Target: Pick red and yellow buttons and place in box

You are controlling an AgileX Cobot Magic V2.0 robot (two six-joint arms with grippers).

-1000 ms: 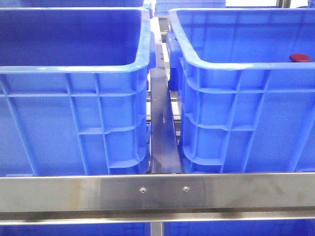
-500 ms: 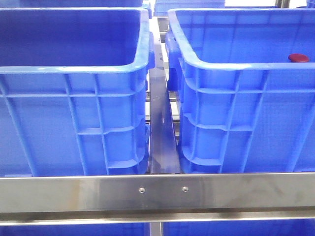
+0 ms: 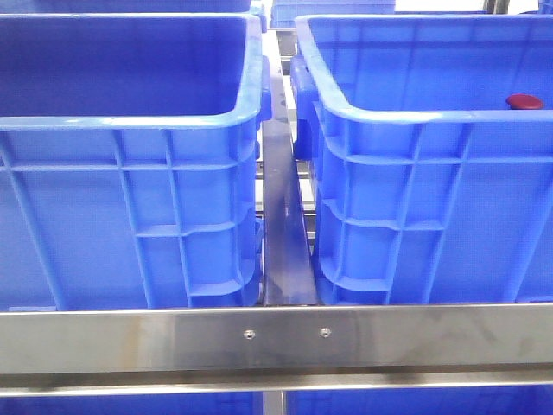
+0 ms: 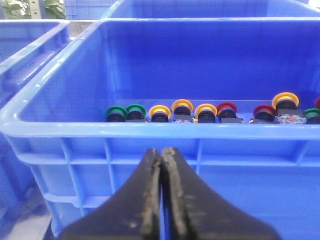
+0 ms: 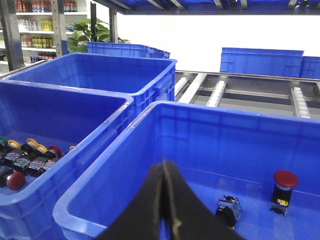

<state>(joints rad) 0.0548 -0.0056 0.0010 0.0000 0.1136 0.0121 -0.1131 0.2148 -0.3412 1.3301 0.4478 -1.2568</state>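
Crates [image 3: 130, 173] unmoved since earlier; red button [image 3: 524, 101] same spot.

Bright, even light; the background behind the crates [image 5: 150, 125] is blown out white, foreground tool [image 5: 165, 200] blurred.

Two crates [image 3: 130, 130] side by side; a button [image 3: 524, 101] apparently inside the right one.

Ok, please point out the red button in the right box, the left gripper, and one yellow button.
red button [image 5: 285, 178]: right wrist view, on its domed red cap.
left gripper [image 4: 162, 152]: left wrist view, at the closed fingertips.
yellow button [image 4: 182, 106]: left wrist view, on its yellow ring.
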